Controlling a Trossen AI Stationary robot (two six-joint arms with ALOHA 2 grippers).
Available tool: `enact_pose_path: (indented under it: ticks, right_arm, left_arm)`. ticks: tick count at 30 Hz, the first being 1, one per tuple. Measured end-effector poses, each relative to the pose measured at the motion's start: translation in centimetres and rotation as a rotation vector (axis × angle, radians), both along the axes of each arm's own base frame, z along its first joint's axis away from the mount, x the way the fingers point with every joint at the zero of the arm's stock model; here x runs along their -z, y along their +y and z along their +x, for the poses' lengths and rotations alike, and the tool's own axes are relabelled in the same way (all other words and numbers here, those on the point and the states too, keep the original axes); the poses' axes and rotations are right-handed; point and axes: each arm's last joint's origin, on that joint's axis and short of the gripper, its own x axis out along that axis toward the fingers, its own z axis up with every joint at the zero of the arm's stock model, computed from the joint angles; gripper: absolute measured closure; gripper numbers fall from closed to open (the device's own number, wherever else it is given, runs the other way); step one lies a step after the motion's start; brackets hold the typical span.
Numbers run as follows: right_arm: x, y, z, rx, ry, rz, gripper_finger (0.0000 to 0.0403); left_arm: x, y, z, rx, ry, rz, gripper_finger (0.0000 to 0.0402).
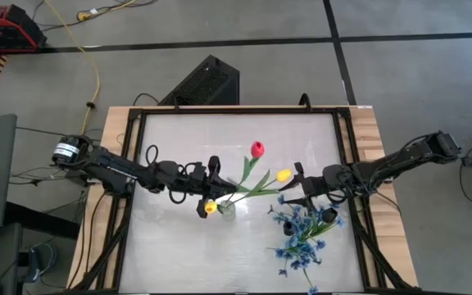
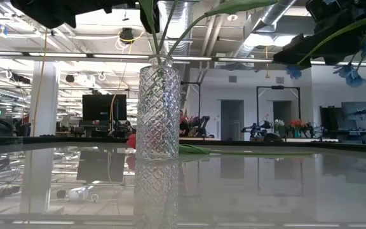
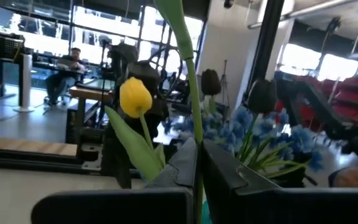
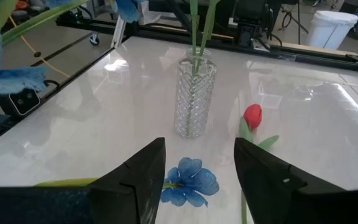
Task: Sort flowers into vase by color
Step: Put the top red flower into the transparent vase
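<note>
Left claw (image 1: 206,199) (clamped) grips yellow tulip (image 1: 211,207) over vase (image 1: 226,208).

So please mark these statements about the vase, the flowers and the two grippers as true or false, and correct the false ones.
1. The glass vase stands upright on the table. True.
2. The red tulip is inside the vase. False: it lies on the table beside the vase.
3. The left gripper is shut on a yellow tulip's stem at the vase. True.
4. The right gripper is shut. False: its jaws stand open, and whether they hold anything cannot be told.
5. The vase has fallen over. False: it stands upright, with green stems in it.
</note>
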Motion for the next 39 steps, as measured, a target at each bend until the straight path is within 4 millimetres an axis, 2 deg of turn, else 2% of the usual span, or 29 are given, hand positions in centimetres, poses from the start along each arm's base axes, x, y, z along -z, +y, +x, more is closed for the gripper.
enact_pose_path:
  ticks: [13, 22, 28, 34, 39]
  right_arm:
    - [0.0, 0.0, 0.0, 0.000, -0.001, -0.001, 0.0187]
    - [-0.1, 0.0, 0.0, 0.002, -0.006, 0.007, 0.0187]
    - [-0.1, 0.0, 0.0, 0.002, -0.005, 0.007, 0.0187]
    - [0.0, 0.0, 0.0, 0.002, -0.004, 0.007, 0.0187]
    - [0.0, 0.0, 0.0, 0.001, -0.002, 0.002, 0.0187]
  left_arm:
    - [0.6, -1.7, -0.2, -0.074, 0.050, 0.041, 0.0401]
    - [2.8, -1.9, 1.2, -0.095, 0.039, 0.030, 0.0401]
    - [2.9, -1.9, 1.3, -0.095, 0.048, 0.031, 0.0401]
    - [3.0, -2.1, 0.9, -0.086, 0.127, 0.054, 0.0401]
    - [2.5, -2.6, 0.4, -0.087, 0.146, 0.110, 0.0401]
